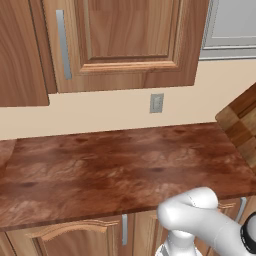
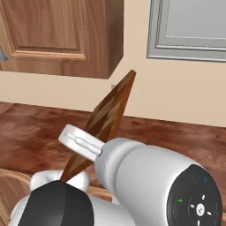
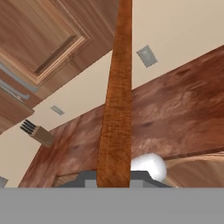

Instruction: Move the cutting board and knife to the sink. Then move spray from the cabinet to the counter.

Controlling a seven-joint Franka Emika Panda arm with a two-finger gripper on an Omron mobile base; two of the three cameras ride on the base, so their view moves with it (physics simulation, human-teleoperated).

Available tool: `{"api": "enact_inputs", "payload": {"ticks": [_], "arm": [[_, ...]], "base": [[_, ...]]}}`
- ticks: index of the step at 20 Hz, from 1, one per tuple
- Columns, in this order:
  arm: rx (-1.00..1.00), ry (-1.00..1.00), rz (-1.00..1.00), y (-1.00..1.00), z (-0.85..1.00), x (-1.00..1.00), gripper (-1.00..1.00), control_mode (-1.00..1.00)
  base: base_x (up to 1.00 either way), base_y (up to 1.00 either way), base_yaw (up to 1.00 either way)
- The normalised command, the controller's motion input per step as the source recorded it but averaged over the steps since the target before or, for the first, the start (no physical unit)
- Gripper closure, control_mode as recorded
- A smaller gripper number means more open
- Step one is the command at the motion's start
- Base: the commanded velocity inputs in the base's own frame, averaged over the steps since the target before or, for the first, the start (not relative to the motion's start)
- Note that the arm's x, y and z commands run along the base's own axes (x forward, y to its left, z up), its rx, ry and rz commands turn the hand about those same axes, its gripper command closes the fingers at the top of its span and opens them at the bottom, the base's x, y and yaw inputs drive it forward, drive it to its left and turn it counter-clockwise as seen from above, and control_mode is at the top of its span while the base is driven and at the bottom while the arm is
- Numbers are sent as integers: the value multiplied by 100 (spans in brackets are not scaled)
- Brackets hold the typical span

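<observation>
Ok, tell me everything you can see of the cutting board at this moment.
The cutting board is a wooden slab patched from light tan and dark brown squares, its checkered face showing at the right edge of the left base view. It is lifted off the counter and tilted steeply, one corner pointing up toward the wall. The hand view looks along its thin reddish-brown edge, which rises from between the fingers of the hand; the hand is shut on it. Nothing else touches it.
</observation>
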Motion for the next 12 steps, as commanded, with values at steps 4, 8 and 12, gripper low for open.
{"api": "enact_inputs", "payload": {"ticks": [4, 8, 12], "arm": [[0, 0, 0, 0, 0, 0, 100, 100], [0, 0, 0, 0, 0, 0, 100, 100], [0, 0, 0, 0, 0, 0, 100, 100]], "base": [[0, 0, 0], [-23, 0, 0], [-73, 0, 0]]}}
